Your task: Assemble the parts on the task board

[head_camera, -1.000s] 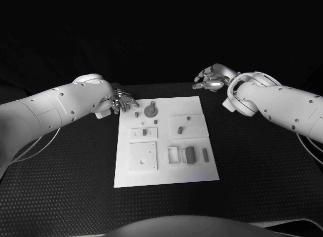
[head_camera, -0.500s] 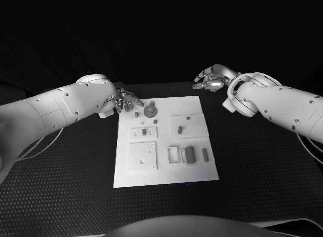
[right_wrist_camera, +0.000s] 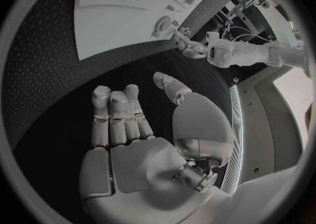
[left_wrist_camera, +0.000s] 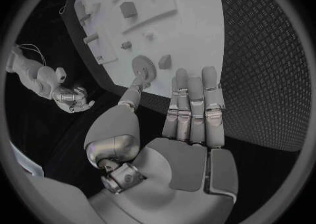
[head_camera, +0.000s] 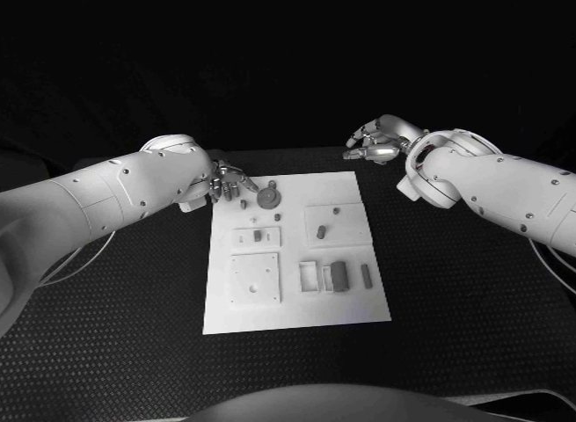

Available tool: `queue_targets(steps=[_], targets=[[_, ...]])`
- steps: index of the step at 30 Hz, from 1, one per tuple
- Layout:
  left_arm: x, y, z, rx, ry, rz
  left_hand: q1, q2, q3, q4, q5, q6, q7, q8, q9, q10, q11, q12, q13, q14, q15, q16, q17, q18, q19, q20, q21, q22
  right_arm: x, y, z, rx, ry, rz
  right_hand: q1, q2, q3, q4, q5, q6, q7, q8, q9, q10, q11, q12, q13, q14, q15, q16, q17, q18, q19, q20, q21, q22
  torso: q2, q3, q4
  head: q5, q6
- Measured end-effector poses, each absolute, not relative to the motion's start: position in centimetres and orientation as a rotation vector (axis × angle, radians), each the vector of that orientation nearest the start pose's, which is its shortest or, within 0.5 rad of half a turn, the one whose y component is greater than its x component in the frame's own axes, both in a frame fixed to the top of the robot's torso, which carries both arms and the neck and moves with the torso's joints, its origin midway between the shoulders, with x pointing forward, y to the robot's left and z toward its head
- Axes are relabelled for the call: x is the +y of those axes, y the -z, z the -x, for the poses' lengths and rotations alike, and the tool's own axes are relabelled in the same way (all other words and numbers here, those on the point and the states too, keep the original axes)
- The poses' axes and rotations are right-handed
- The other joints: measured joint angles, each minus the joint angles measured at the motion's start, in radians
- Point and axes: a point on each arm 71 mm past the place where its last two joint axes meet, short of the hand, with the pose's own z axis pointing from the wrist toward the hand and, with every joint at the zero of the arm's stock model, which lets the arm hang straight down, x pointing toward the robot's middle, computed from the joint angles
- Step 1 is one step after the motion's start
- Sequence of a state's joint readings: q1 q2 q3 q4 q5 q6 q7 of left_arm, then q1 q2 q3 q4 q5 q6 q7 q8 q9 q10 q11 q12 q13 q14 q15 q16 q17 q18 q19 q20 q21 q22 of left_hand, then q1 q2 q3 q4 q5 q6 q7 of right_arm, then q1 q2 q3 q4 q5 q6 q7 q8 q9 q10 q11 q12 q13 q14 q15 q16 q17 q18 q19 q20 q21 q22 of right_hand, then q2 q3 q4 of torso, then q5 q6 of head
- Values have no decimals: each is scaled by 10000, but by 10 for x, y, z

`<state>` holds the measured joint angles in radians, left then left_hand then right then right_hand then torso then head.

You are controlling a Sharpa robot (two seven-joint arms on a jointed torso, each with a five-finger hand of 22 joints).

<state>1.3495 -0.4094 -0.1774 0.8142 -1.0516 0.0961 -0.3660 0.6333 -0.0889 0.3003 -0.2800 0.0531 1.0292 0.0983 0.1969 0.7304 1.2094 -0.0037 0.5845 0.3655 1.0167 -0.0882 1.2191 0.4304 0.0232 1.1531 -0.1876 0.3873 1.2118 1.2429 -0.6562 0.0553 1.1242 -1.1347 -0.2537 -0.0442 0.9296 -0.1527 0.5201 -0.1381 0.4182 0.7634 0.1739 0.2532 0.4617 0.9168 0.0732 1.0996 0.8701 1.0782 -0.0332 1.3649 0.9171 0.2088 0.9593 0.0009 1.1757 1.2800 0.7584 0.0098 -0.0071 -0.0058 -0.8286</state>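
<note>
Task board (head_camera: 296, 308) sits mid-table, parts (head_camera: 339, 274) lying on it. Left hand (head_camera: 224, 185) hangs at the board's far-left corner, fingers extended and holding nothing, thumb tip by the round disc part (head_camera: 269, 196). Right hand (head_camera: 375, 141) released, beyond the far-right corner.

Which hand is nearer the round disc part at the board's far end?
Left. The left hand reaches over the board's far left corner, fingers beside the disc. The right hand hangs off the board, beyond its far right corner.
</note>
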Motion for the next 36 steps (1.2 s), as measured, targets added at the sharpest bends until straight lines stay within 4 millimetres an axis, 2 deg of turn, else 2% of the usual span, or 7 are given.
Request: queue_targets(steps=[6, 12, 16, 21, 24, 29, 36], targets=[[203, 213, -599, 21495, 2296, 2517, 22, 113, 152, -14, 0, 35, 32, 34, -17, 4, -3, 0, 34, 17, -12, 8, 31, 0, 74, -3, 49, 59, -228, 158, -571, 16554, -6817, -2381, 0, 0, 0, 0, 0, 0, 0, 0, -3, 0, 0, 0, 0, 0, 0, 0, 0, 0, 0, 0, 0, 0, 0, -9, -3, -4, -12], [208, 212, -601, 21470, 2172, 2591, 171, 340, 245, -54, 0, 70, -3, 51, -37, 47, -29, 5, 70, 56, -45, 45, 44, 0, 88, -16, 57, 117, -229, 158, -571, 16561, -6813, -2384, 0, 0, 0, 0, 0, 0, 0, 0, -8, 0, 0, 0, -7, 0, 0, 0, 1, 1, 0, 0, 0, 0, 6, -5, -6, -23, -20], [209, 212, -601, 21485, 2146, 2593, 228, 397, 314, -39, 0, 90, -23, 86, -51, 86, -21, 39, 94, 82, -42, 45, 57, 1, 88, -16, 125, 154, -229, 159, -571, 16565, -6814, -2383, 0, 0, 0, 0, 0, 0, 0, 0, -8, 0, 0, 0, -9, 0, 0, 0, 0, 0, 0, 0, 0, 0, 6, 6, -1, -24, -28], [208, 214, -601, 21543, 2145, 2569, 304, 369, 595, 67, 0, 123, -22, 88, -87, 89, -21, 39, 128, 108, -66, 46, 71, -1, 126, -53, 131, 219, -229, 159, -571, 16569, -6821, -2379, 0, 0, 0, 0, 0, 0, 0, 0, -8, 0, 0, 0, -8, 0, 0, 0, 1, 0, 0, 0, 0, 0, 5, 4, 6, -33, -31], [207, 215, -600, 21613, 2149, 2536, 363, 428, 692, 56, 0, 161, -25, 145, -98, 122, -54, 39, 147, 130, -83, 85, 81, -1, 127, -53, 131, 241, -228, 159, -571, 16571, -6823, -2378, 0, 0, 0, 0, 0, 0, 0, 0, -8, 0, 0, 0, -8, 0, 0, 0, 1, 0, 0, 0, 0, 0, 3, 3, 6, -34, -35], [206, 216, -600, 21678, 2170, 2501, 687, 327, 896, -71, 0, 283, -75, 212, -109, 232, -90, 39, 184, 231, -153, 116, 96, 0, 234, -89, 211, 331, -228, 159, -571, 16573, -6822, -2378, 0, 0, 0, 0, 0, 0, 0, 0, -8, 0, 0, 0, -8, 0, 0, 0, 1, 0, 0, 0, 0, 0, 2, 3, 2, -35, -37], [206, 217, -600, 21689, 2196, 2482, 887, 408, 989, -54, 0, 302, -93, 233, -166, 302, -92, 39, 197, 286, -176, 124, 105, -6, 286, -141, 247, 391, -229, 159, -571, 16576, -6820, -2379, 0, 0, 0, 0, 0, 0, 0, 0, -8, 0, 0, 0, -8, 0, 0, 0, 1, 0, 0, 0, 0, 0, 2, 2, 2, -56, -39]])
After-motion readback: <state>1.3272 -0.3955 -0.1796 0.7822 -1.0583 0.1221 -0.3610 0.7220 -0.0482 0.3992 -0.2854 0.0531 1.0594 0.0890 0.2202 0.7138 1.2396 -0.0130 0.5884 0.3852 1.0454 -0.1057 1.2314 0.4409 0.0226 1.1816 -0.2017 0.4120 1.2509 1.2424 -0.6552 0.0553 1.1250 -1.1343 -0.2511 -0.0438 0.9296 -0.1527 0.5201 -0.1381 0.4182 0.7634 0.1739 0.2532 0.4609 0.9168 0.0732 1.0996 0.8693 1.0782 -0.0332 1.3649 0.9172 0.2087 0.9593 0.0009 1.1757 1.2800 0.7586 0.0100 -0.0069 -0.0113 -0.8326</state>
